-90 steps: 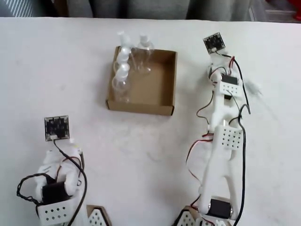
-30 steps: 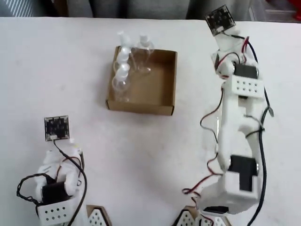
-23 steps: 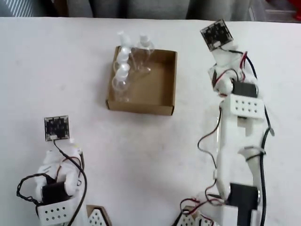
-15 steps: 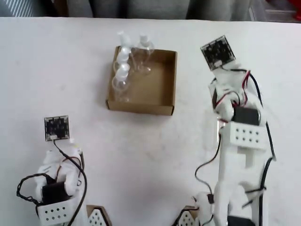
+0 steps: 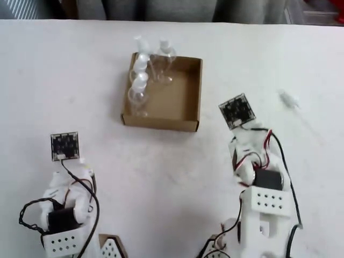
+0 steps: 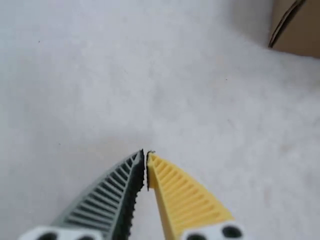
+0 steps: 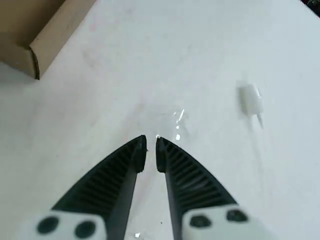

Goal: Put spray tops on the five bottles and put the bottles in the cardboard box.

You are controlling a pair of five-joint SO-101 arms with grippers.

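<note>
Cardboard box [image 5: 161, 122] holds clear bottles [image 5: 140, 88] upright along the wall on my left arm's side. My right claw [image 7: 150, 144] is pressed nearly together and empty over the white table [image 5: 64, 70]. One white spray top [image 7: 250, 98] lies near it, not touching. My left claw [image 6: 146, 161] is pressed together, empty.

A broad white matte tabletop [image 5: 64, 70] spreads across the high view and lies under both wrist views [image 6: 100, 75] [image 7: 165, 60]. Its surface carries faint grey smudges and a few tiny dark specks [image 6: 226, 79]. Beyond its far edge runs a narrow band of the room: a pale blue striped patch [image 5: 19, 7] at 1 corner, a dark brown shape [image 5: 67, 6] beside it, grey upright panels [image 5: 161, 8] along the middle, and a small red object [image 5: 322, 5] at the opposite corner.
</note>
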